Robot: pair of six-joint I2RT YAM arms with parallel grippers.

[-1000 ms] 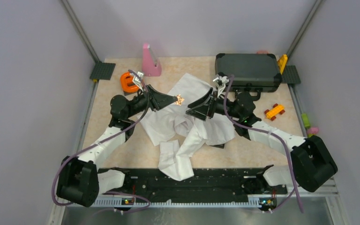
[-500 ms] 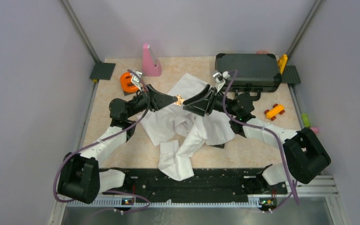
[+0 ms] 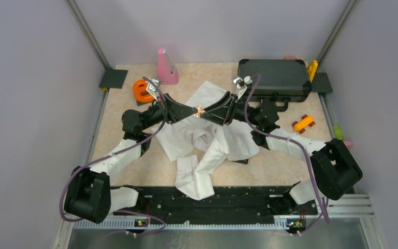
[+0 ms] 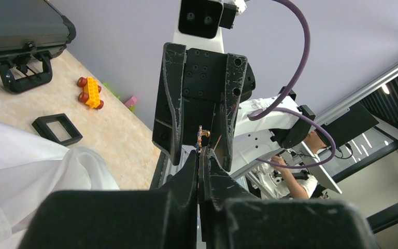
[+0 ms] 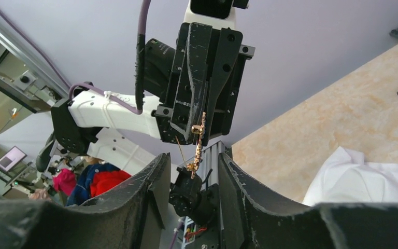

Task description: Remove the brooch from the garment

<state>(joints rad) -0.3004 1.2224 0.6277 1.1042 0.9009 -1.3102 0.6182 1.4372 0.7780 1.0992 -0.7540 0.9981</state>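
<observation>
1. Handover looks to us the step in hand: the left gripper (image 3: 194, 110) is clamped tight on the brooch (image 5: 197, 141), whose free end sticks out past its tips.
2. Wide apart, the jaws of the right gripper (image 5: 190, 174) sit one on either side of the brooch, touching nothing that we can see.
3. We would close the right gripper squarely on the free end and loosen the left only once that hold is firm. The piece is tiny and thin, apt to twist or drop.
4. Between the two tools the brooch hangs in the air above the garment (image 3: 197, 140), with no cloth on it in the wrist views.
</observation>
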